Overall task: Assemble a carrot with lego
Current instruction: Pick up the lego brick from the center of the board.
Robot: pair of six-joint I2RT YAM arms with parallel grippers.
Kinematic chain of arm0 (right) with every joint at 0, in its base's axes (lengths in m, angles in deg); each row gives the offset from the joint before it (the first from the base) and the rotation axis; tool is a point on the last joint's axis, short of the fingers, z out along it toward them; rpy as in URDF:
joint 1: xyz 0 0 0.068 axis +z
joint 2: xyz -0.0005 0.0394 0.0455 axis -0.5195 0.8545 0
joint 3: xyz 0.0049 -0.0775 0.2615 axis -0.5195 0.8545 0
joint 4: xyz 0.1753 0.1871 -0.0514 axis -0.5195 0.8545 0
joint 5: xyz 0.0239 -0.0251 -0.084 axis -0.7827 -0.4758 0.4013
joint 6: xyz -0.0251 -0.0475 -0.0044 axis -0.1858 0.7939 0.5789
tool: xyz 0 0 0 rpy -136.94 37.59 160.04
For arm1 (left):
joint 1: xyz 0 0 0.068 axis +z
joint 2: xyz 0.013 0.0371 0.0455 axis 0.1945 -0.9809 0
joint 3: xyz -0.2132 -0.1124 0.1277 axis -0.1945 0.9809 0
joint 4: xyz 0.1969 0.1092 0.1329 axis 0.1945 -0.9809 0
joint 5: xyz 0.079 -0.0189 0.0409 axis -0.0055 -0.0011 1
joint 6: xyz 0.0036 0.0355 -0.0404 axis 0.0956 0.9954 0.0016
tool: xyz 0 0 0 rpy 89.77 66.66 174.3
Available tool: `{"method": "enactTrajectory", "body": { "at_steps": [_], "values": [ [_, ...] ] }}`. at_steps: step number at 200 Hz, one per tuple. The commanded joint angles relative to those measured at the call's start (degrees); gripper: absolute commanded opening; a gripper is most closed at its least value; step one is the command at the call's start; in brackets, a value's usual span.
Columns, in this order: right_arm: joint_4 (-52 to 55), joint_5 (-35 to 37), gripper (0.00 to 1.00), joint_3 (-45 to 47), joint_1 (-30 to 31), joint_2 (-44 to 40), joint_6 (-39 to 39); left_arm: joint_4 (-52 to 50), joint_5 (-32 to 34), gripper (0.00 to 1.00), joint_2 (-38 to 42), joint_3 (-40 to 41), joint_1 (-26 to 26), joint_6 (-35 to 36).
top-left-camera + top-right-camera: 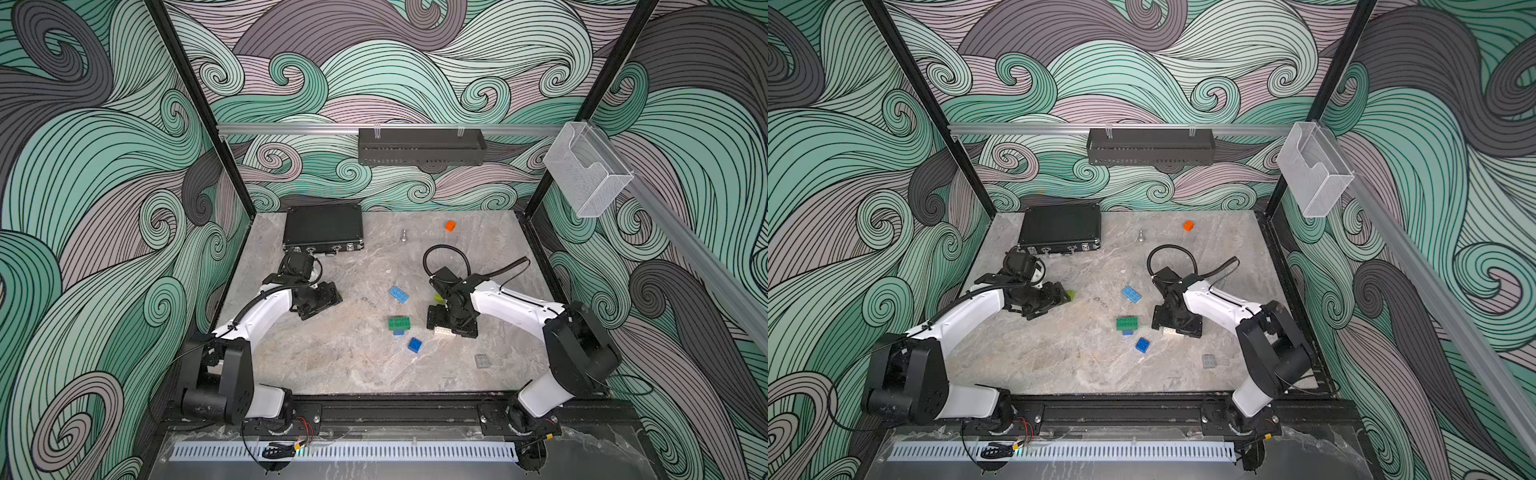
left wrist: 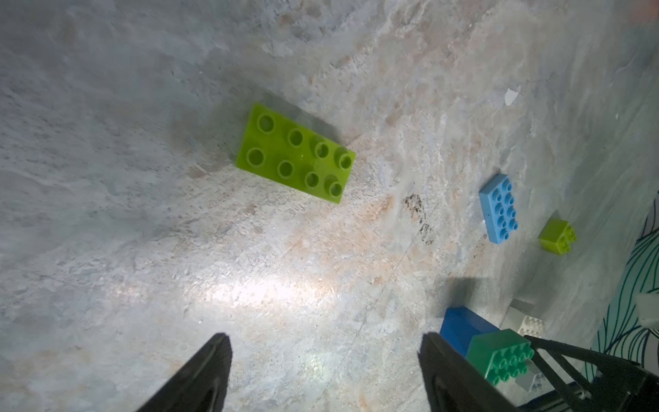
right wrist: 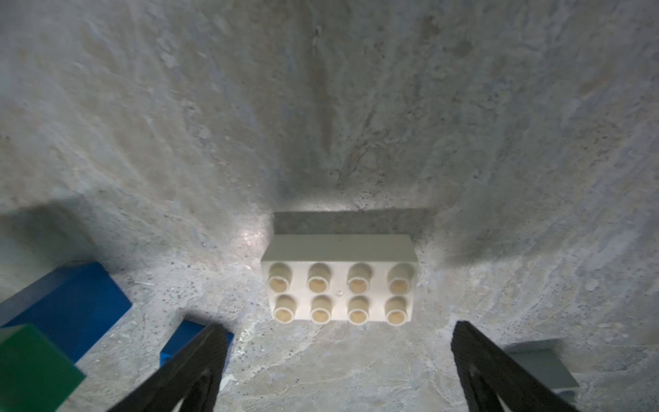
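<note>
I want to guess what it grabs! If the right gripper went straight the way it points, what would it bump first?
Probably the white oblong eight-stud plastic brick, lying just ahead of the open right gripper; nothing shows between.

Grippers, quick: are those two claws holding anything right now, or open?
Left gripper: open, empty; lime brick lies ahead of it.
Right gripper: open, empty; white brick just ahead, not gripped.

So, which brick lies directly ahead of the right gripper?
The white oblong brick; the dark blue brick and grey brick sit off to the sides.
</note>
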Motion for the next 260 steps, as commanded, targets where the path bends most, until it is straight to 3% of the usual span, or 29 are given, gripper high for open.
{"method": "enactTrajectory", "body": {
  "at_steps": [1,27,117,162,215,260],
  "values": [
    [1.16,2.65,0.95,-0.97,-0.66,1.27,2.55,0.83,-1.72,0.84,-0.04,-1.05,-0.63,1.00],
    [0.08,2.62,0.85,-1.08,-0.85,2.66,2.65,1.21,-1.82,0.84,-0.04,-0.96,-0.74,0.74],
    [-2.66,1.25,0.67,-0.88,-1.02,4.49,2.29,1.06,-1.15,0.84,0.44,-0.80,-0.74,0.43],
    [-2.46,0.41,0.47,-1.27,-1.03,3.58,2.56,0.92,-1.20,0.83,0.49,-0.78,-0.74,0.54],
    [5.22,0.02,0.45,-10.25,4.01,-2.00,1.41,-1.40,-1.61,0.82,1.41,-2.14,-0.85,2.59],
    [9.61,0.09,0.45,-21.36,11.36,2.90,0.12,0.38,-5.44,0.82,1.69,-1.59,-1.06,3.53]
  ]
}}
